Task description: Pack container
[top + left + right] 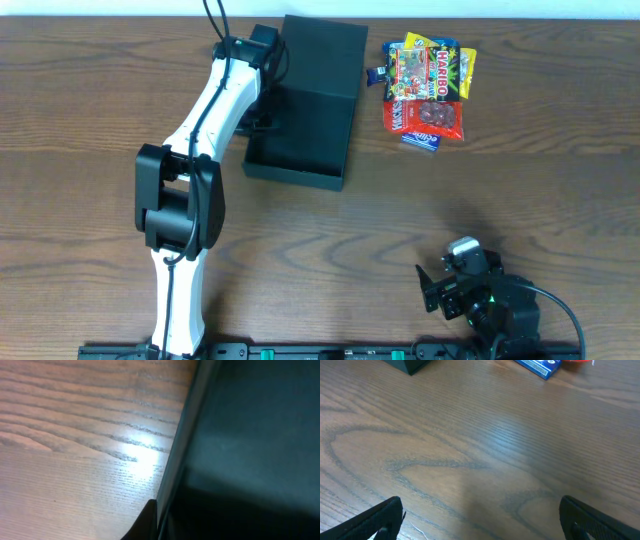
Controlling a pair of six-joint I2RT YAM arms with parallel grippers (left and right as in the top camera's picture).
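One container (pixel 300 130): open, lid up, 12 o'clock on the bench (pixel 80 120).
Two arms: left arm (pixel 215 100) from 7 o'clock, right arm (pixel 480 295) at 5 o'clock.
Left jaws: clenched on the container's 9 o'clock wall.
Right jaws: released, holding nothing.
Candy packets (pixel 425 85): one heap at 1 o'clock, overlapping, hard to count.

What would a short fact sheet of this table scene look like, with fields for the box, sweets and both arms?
Box: matte dark grey-green square cardboard box, lid flap open, nothing visible inside
Sweets: pile of colourful candy packets on wooden table, right of box
Left arm: left fingers closed, apparently on box's left wall
Right arm: right fingers open, apart from everything
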